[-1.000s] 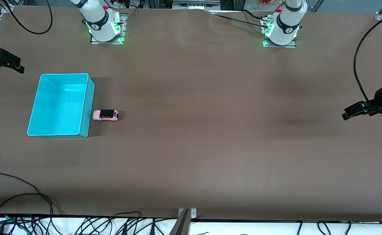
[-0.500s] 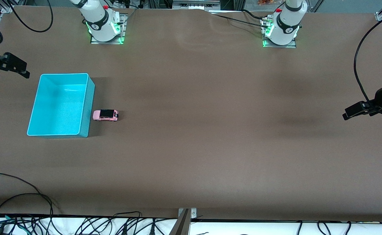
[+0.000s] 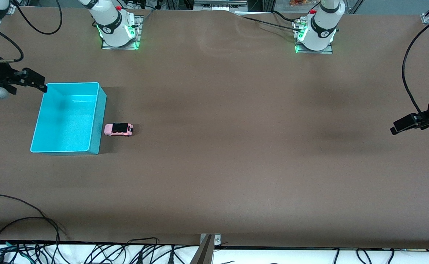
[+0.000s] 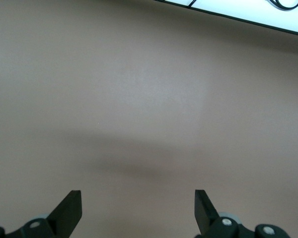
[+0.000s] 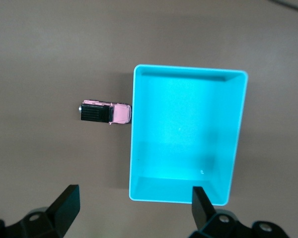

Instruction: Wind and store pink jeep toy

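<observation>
Front view: pink jeep toy (image 3: 118, 129) sits on its wheels on the brown table (image 3: 236, 146), at the right arm's end, just beside the long wall of the turquoise bin (image 3: 67, 117) that faces the table's middle; whether its pink nose touches that wall cannot be told. Long axis runs along the table's length, square to the bin wall, black roof end pointing toward the left arm's end. Right gripper (image 3: 34, 81) hangs high near the bin's corner nearest the robots' edge and the jeep, fingers spread wide, nothing between them. Right wrist view confirms: both fingers (image 5: 64, 206) apart, jeep (image 5: 105, 113) and bin (image 5: 186, 134) both below, so the toy lies off from this gripper almost straight toward the front camera. Left gripper (image 3: 405, 124) waits over the table's end on its own side, well apart from the toy, fingers (image 4: 72, 210) open over bare cloth. Judgement: right arm is much the nearer; closing across the jeep's short width looks the natural grasp, with the bin wall crowding the nose end.
</observation>
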